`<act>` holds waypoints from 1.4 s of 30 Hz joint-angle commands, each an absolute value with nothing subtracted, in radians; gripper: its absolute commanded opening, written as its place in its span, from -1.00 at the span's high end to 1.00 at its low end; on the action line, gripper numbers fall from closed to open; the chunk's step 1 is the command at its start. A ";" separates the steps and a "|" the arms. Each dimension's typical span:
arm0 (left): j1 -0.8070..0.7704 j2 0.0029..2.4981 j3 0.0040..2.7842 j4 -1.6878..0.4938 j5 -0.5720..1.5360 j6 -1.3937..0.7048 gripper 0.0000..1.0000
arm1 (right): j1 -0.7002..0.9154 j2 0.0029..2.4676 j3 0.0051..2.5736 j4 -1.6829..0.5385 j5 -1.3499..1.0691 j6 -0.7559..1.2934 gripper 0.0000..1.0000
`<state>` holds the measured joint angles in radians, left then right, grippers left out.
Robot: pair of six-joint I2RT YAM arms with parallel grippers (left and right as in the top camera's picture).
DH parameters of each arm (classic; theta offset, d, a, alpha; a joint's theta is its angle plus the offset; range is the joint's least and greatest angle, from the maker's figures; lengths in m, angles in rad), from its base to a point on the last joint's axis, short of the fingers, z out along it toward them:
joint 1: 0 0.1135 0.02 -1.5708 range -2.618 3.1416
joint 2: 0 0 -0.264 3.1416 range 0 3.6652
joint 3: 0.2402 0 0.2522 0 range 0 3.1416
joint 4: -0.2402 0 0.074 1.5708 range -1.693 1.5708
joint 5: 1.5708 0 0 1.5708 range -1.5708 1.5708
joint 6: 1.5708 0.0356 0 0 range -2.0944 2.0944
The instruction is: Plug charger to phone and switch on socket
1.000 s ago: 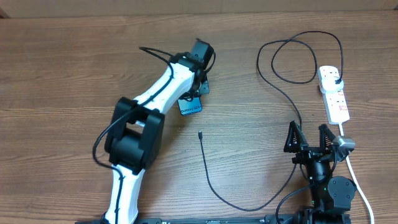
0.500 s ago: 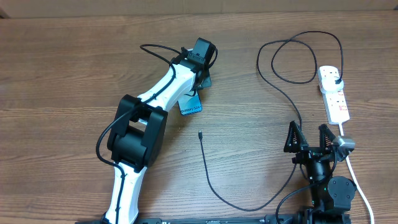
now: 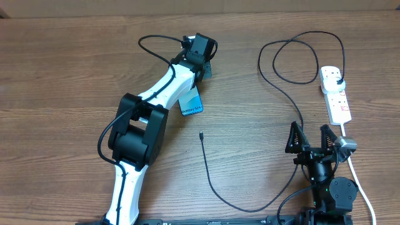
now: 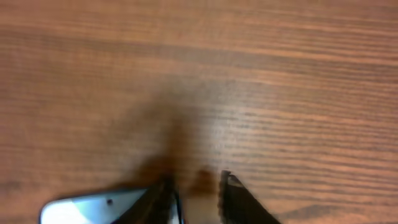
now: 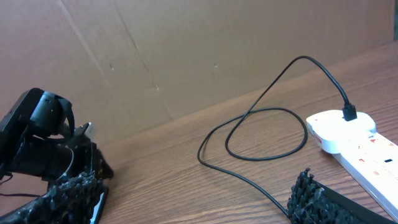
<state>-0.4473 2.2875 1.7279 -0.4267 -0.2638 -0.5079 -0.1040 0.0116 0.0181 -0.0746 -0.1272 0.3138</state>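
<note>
Socket holds charger plug in its far outlet.

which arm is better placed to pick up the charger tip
Probably left: the left gripper is open beside the phone, and the charger tip lies just past the phone. The right gripper sits farther off, near the socket.

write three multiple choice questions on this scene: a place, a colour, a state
1. Where is the free tip of the cable? A plugged in; B on the table, apart from the phone; C in a gripper.
2. What colour is the power strip? A white; B black; C green.
3. How is the right gripper? A shut on the cable; B shut on the phone; C open, empty.
1 B, it lies on bare wood. 2 A, its body is white. 3 C, nothing sits between its spread fingers.
</note>
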 commanded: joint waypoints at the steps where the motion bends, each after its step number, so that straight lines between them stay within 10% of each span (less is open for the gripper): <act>1: -0.443 2.302 1.723 -0.406 -0.336 -0.447 -0.27 | -0.099 0.003 0.008 -0.070 -0.133 0.313 -1.00; 29: -0.432 2.354 1.723 -0.588 -0.185 -0.448 -0.48 | -0.099 0.003 0.008 -0.070 -0.133 0.313 -1.00; 35: -0.430 2.354 1.723 -0.654 -0.194 -0.442 -0.99 | -0.099 0.003 0.008 -0.070 -0.133 0.313 -1.00; 42: -0.408 2.354 1.723 -0.663 -0.268 -0.427 -0.99 | -0.099 0.003 0.008 -0.070 -0.133 0.313 -0.99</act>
<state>-0.4248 2.3131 1.7489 -0.6228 -0.2283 -0.4633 -0.1040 0.0116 0.0181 -0.0746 -0.1272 0.3141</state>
